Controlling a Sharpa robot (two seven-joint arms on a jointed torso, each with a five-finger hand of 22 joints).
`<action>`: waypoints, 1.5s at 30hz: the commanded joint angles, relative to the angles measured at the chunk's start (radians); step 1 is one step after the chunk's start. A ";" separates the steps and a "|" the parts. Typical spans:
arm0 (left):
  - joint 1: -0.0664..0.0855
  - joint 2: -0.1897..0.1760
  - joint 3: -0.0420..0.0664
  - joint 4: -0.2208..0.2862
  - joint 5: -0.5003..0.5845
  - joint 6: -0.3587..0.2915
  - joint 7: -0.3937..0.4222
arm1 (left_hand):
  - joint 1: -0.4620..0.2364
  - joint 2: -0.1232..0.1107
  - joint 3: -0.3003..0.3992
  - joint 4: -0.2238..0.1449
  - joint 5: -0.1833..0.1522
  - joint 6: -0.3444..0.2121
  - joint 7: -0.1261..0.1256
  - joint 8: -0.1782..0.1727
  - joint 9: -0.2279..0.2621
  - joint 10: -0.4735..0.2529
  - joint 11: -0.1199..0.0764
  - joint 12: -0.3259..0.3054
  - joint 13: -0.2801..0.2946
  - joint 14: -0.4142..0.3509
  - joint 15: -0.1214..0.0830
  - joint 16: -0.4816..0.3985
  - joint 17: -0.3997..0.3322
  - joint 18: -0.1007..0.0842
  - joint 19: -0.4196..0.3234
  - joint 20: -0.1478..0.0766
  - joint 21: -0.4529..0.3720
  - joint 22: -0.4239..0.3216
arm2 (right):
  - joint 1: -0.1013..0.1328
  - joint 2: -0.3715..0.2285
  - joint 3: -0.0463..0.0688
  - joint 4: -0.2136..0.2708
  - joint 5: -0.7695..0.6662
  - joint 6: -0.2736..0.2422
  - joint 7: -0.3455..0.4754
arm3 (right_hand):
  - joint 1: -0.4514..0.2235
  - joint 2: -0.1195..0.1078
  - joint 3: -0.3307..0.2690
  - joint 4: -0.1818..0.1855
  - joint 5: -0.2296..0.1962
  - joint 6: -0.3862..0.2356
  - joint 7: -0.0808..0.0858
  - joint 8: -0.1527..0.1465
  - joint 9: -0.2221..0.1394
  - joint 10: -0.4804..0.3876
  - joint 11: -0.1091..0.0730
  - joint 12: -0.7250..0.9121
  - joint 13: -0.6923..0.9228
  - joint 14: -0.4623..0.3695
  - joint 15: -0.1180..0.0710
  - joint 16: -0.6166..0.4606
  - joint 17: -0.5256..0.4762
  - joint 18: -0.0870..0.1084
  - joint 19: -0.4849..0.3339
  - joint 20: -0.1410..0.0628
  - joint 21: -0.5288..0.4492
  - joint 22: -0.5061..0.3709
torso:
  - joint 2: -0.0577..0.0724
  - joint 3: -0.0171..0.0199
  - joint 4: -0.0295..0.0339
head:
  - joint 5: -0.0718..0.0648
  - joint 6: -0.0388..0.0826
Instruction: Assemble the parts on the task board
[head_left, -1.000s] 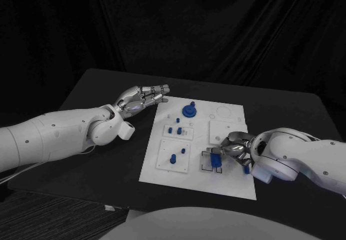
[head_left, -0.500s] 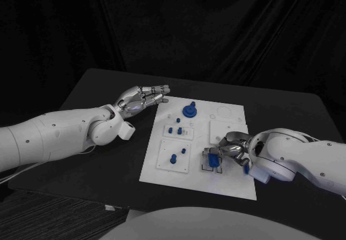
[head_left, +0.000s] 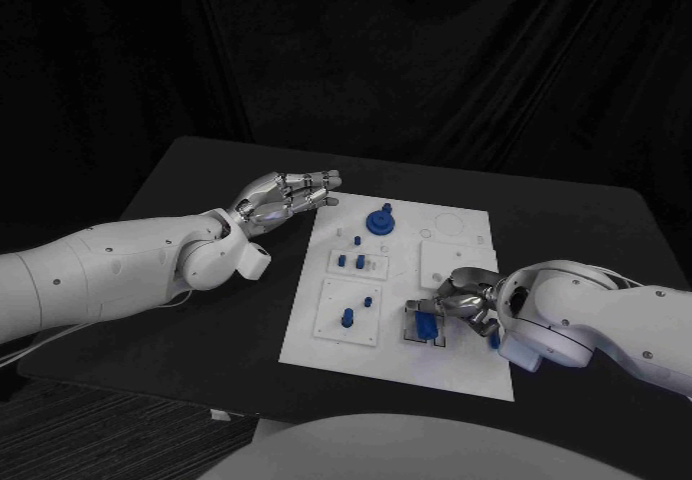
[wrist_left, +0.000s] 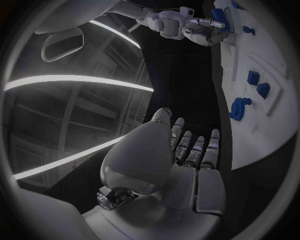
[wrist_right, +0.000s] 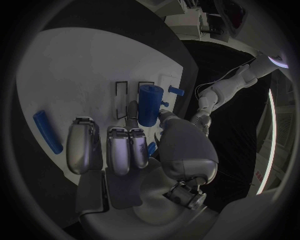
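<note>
The white task board (head_left: 450, 368) lies mid-table. My right hand (head_left: 464, 299) hovers over its near right part and pinches a blue block (head_left: 427, 325) between thumb and a finger, right at the two narrow slots (wrist_right: 122, 99). The right wrist view shows that blue block (wrist_right: 149, 104) upright beside the slots, with a loose blue rod (wrist_right: 47, 131) lying on the board (wrist_right: 75, 65) close by. My left hand (head_left: 289, 194) hangs off the board's far left corner, fingers straight, holding nothing. A blue knob (head_left: 381, 219) stands at the board's far edge.
Two small blue pegs (head_left: 349, 261) stand in a raised plate in the board's middle. Another plate nearer holds a longer blue piece (head_left: 348, 319) and a small peg (head_left: 368, 300). The black table (head_left: 216, 310) stretches left of the board.
My right hand has barely moved with the blue block, keeping it at the slots. The left hand has not moved.
</note>
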 joint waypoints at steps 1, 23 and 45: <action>-0.001 0.002 0.001 0.001 0.006 0.016 0.020 | 0.008 -0.002 0.007 0.000 0.007 0.003 0.001 0.005 0.001 -0.001 0.006 0.003 0.001 0.004 0.002 0.004 0.000 -0.002 0.003 -0.001 0.004 -0.002 | -0.008 0.000 -0.006 0.004 0.000 0.046 -0.039 | -0.001 -0.007 -0.009 -0.001 -0.012 -0.006 0.003 0.002 -0.003 0.103 0.008 0.003 0.263 0.105 0.009 0.003 0.263 0.019 0.019 0.006 -0.009 0.196 | 0.000 -0.0002 -0.0001 | 0.001 0.000; -0.003 0.002 0.001 -0.001 0.006 0.026 0.004 | 0.008 -0.002 0.008 0.000 0.006 0.008 0.003 0.006 0.001 0.000 0.009 0.004 0.001 0.005 0.005 0.006 0.000 -0.003 0.003 -0.001 0.004 -0.003 | -0.008 -0.002 -0.006 0.000 0.000 0.049 -0.036 | -0.041 -0.016 -0.117 0.044 -0.243 -0.048 0.013 0.023 -0.011 0.103 0.017 0.003 0.263 0.105 0.017 0.003 0.263 0.027 0.006 0.015 -0.046 0.185 | 0.000 0.0002 0.0004 | 0.004 0.000; -0.005 0.004 0.001 -0.003 0.006 0.027 0.002 | 0.008 -0.002 0.011 0.001 0.006 0.022 0.006 0.009 0.003 0.002 0.014 0.007 0.002 0.006 0.006 0.008 0.001 -0.004 0.006 -0.001 0.005 0.001 | 0.039 -0.106 -0.006 0.059 -0.191 -0.172 0.168 | -0.059 0.006 -0.204 0.039 -0.230 -0.070 0.015 0.049 -0.026 0.103 0.019 0.003 0.263 0.105 0.019 0.003 0.263 0.011 0.037 0.016 0.022 0.208 | 0.000 0.0001 0.0009 | 0.005 0.000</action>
